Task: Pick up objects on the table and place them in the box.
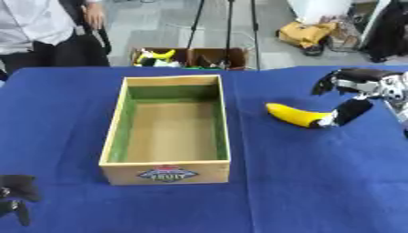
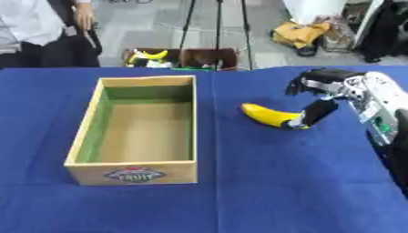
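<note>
One blue-covered counter [image 1: 318, 182] fills most of the scene, and on it, left of centre, stands an open wooden box [image 1: 169, 173] with green inner walls, a bare floor and a label on its near wall. Right of the box, well apart from it, lies a yellow banana [image 1: 295, 114] on the cloth. The right hand [image 2: 328, 86] reaches in from the right edge above the banana's right end; its thumb touches that end while the other fingers [image 2: 299, 84] hang curled over it, not closed round the fruit. The left hand [image 1: 16, 193] rests at the near left corner, fingers loosely curled, holding nothing.
</note>
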`<state>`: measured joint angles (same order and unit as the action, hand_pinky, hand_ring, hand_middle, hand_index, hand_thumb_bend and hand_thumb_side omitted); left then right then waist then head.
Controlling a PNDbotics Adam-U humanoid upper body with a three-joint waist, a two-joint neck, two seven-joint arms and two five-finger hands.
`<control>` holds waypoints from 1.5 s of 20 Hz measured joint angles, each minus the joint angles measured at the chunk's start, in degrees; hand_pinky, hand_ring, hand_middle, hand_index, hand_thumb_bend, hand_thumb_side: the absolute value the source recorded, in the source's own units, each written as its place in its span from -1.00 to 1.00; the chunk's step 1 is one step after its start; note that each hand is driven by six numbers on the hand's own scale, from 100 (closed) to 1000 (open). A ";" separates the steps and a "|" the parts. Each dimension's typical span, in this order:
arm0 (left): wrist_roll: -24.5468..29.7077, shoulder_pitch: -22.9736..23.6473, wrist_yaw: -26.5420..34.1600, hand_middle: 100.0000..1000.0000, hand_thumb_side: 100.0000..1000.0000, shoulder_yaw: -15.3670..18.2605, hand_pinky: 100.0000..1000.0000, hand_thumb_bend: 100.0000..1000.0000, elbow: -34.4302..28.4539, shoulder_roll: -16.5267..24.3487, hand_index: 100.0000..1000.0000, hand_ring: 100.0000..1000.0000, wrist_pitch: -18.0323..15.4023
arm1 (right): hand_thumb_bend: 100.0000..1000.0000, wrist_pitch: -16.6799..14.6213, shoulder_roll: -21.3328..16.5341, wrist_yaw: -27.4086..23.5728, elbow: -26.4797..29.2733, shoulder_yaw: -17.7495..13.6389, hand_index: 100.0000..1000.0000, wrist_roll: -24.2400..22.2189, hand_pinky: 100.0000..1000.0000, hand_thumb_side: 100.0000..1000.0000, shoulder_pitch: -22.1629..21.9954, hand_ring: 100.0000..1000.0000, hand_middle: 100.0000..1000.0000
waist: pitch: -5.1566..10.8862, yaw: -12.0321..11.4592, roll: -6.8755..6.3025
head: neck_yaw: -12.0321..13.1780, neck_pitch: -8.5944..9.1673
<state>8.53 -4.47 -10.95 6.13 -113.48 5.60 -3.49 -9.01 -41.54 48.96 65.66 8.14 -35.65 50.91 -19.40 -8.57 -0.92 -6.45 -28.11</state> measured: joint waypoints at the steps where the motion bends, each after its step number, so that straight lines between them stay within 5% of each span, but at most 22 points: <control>1: 0.00 0.00 0.00 -0.12 1.00 -0.03 -0.59 -1.00 0.00 0.00 0.24 -0.07 0.00 | -0.06 0.10 0.04 0.22 -0.09 0.03 0.57 0.26 0.31 -0.06 0.00 0.60 0.38 | 0.00 0.00 0.00 | -0.01 0.00; 20: 0.44 -0.11 0.00 -0.11 1.00 -0.26 -0.59 -1.00 0.00 0.00 0.24 -0.06 -0.02 | -0.45 0.30 1.01 1.82 -1.41 0.41 0.52 2.29 0.34 -0.26 -0.02 0.56 0.30 | -0.03 -0.47 0.32 | -0.12 0.04; 26: 0.46 -0.11 0.00 -0.11 1.00 -0.26 -0.59 -1.00 0.00 0.00 0.24 -0.06 -0.02 | -0.41 0.50 1.25 1.36 -1.71 0.41 0.54 2.44 0.37 -0.30 -0.07 0.58 0.32 | -0.04 -0.45 0.28 | -0.17 0.05; 30: 0.47 -0.11 0.00 -0.11 1.00 -0.26 -0.59 -1.00 0.00 0.00 0.24 -0.06 -0.03 | -0.19 0.49 1.45 1.15 -1.72 0.42 0.56 1.90 0.40 -0.32 -0.38 0.61 0.36 | -0.04 -0.36 0.19 | -0.19 0.05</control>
<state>9.00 -4.58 -10.95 5.87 -113.48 5.60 -3.52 -8.52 -40.09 50.11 63.94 8.56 -33.74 50.52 -19.44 -8.93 -0.73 -6.64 -28.06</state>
